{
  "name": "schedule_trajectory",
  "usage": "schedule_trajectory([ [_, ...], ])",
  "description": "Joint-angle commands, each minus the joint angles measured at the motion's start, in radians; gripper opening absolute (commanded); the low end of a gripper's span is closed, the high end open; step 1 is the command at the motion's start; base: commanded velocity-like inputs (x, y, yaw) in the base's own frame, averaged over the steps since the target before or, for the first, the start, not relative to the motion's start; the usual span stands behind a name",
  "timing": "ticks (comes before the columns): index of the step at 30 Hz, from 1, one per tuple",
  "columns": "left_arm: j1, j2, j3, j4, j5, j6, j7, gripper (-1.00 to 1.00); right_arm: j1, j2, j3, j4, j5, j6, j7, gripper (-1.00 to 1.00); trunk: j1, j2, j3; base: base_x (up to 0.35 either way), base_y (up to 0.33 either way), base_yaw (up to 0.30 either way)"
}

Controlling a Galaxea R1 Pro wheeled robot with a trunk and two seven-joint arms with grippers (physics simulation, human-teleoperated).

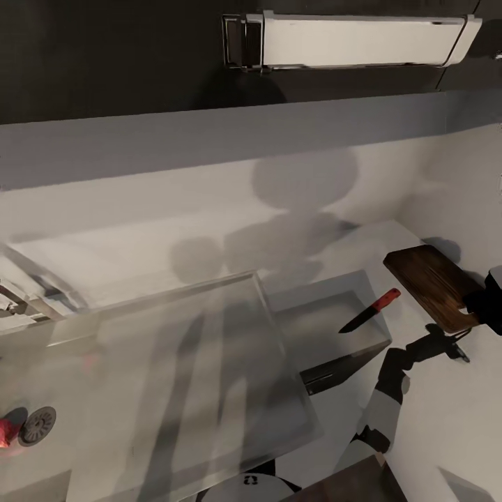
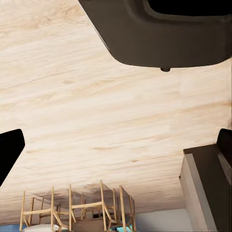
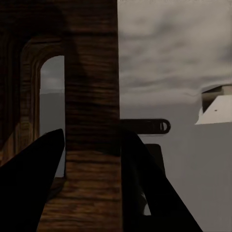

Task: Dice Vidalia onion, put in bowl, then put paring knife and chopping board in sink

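Right claw [image 3: 92, 159]: clamped on chopping board [image 1: 436, 286], held above counter [image 1: 432, 418]. Paring knife [image 1: 369, 312]: on grey block beside sink [image 1: 335, 335]. Board placement outstanding. Left claw: open.

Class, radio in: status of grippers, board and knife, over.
Right gripper shut on chopping board. Paring knife on grey block beside sink. Left gripper open over floor.
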State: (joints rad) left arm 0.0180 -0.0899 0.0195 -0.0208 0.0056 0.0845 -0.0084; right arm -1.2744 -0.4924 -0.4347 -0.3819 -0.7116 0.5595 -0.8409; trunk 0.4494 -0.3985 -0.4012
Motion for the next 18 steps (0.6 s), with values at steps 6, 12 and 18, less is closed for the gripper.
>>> schedule_trajectory([
  [6, 0.000, -0.003, 0.002, -0.002, 0.000, 0.004, -0.001, 1.00, 0.000, 0.000, -0.001, -0.002, -0.005, 0.005, -0.006, -1.00, 0.001, -0.001, 0.008, 0.000, 0.000, 0.000],
  [12, 0.000, -0.004, 0.002, -0.002, 0.000, 0.003, -0.001, 1.00, 0.000, 0.000, -0.001, -0.002, -0.005, 0.005, -0.006, -1.00, 0.001, -0.001, 0.018, 0.000, 0.000, 0.000],
  [18, 0.000, -0.004, 0.002, -0.002, 0.000, 0.003, -0.001, 1.00, -0.001, 0.000, -0.001, -0.002, -0.005, 0.005, -0.007, -1.00, 0.001, -0.001, 0.027, 0.000, 0.000, 0.000],
])
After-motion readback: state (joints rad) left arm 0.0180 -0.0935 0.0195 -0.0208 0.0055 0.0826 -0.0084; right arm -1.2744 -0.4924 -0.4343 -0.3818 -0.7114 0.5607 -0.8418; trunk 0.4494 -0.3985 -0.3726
